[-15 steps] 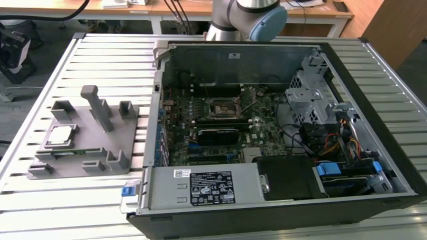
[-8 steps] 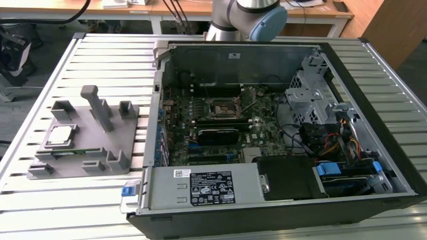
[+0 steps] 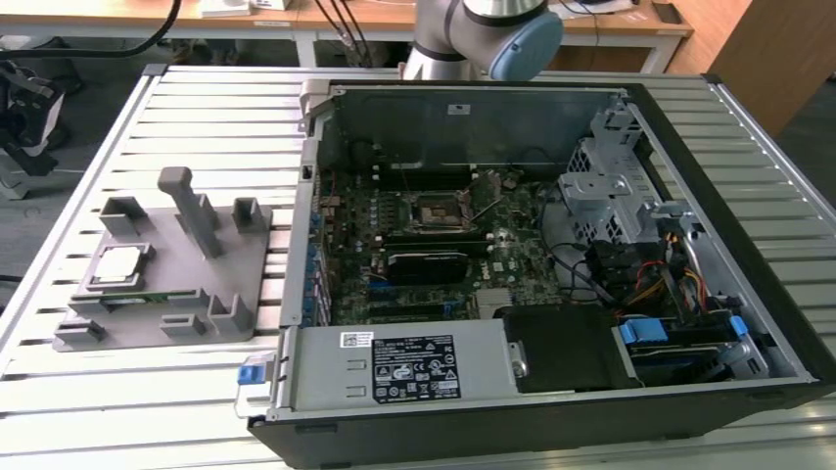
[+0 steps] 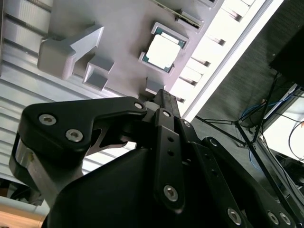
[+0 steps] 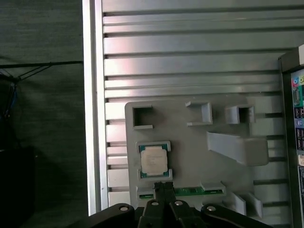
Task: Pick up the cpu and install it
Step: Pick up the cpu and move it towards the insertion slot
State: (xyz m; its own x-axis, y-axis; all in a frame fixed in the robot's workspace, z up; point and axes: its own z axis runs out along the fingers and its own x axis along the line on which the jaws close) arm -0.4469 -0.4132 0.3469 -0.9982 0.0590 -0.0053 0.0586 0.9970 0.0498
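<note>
The cpu (image 3: 120,264), a small square chip with a silver top and green rim, lies flat in a recess of the grey holder plate (image 3: 196,284) on the exterior view's left. Both wrist views look down on the cpu (image 5: 154,159) (image 4: 163,51) from well above. My gripper (image 5: 164,186) hangs high over the holder plate (image 5: 190,142), its fingertips pressed together and holding nothing. In the second wrist view the gripper (image 4: 161,95) rises from its black linkage towards the cpu. The black socket (image 3: 436,212) sits on the motherboard inside the open computer case (image 3: 731,196).
The holder plate carries several upright grey posts (image 3: 196,211) and a green strip (image 5: 199,191) beside the cpu recess. The slatted metal table (image 3: 209,108) ends close to the plate. A black heatsink block (image 3: 425,262) and cables (image 3: 653,284) crowd the case.
</note>
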